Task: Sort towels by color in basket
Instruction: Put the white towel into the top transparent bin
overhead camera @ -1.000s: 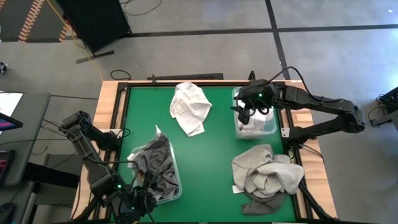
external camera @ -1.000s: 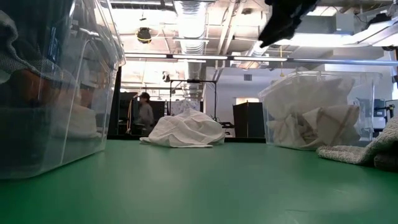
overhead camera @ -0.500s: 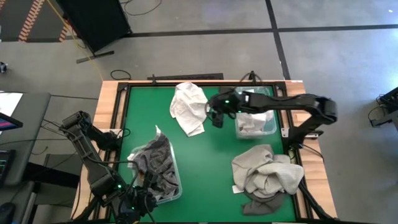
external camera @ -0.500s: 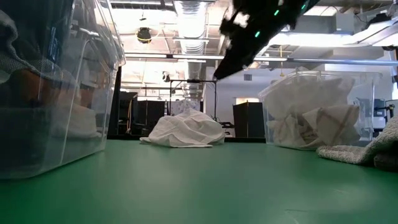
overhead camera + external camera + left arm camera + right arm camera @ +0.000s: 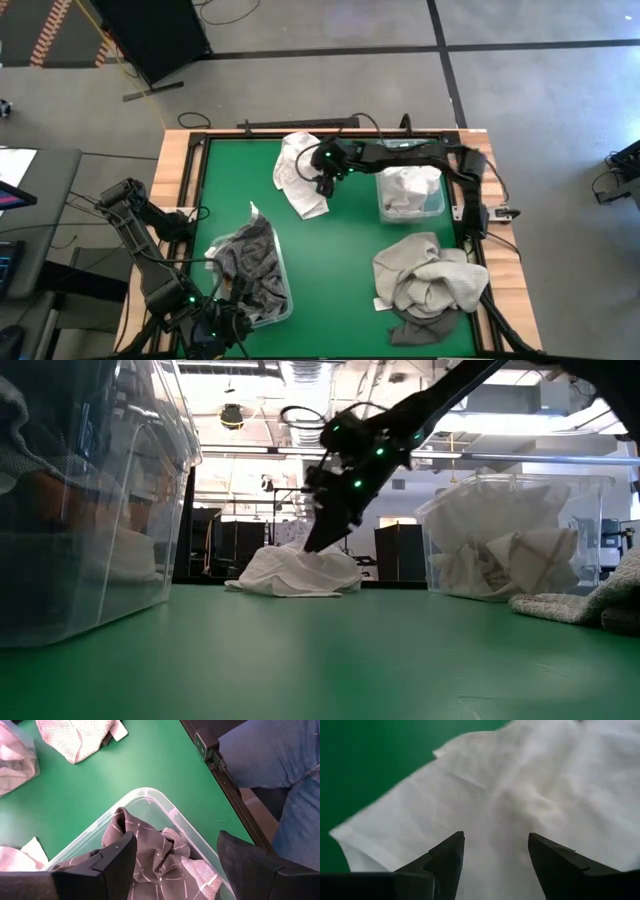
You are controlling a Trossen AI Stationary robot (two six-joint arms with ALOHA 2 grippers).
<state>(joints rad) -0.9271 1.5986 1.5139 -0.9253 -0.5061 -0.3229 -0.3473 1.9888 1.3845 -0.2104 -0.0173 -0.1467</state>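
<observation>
Right tool [image 5: 322,186] with fingers apart, empty, low over crumpled white cloth towel [image 5: 303,170] at upper centre of green tabletop [image 5: 340,250]. Beside it, clear plastic bin [image 5: 432,205] of white towels; heaped beige-grey towels [image 5: 428,278] at lower right. Left tool [image 5: 172,865] also spread, above clear bin of dark grey towels [image 5: 252,262] at lower left.
</observation>
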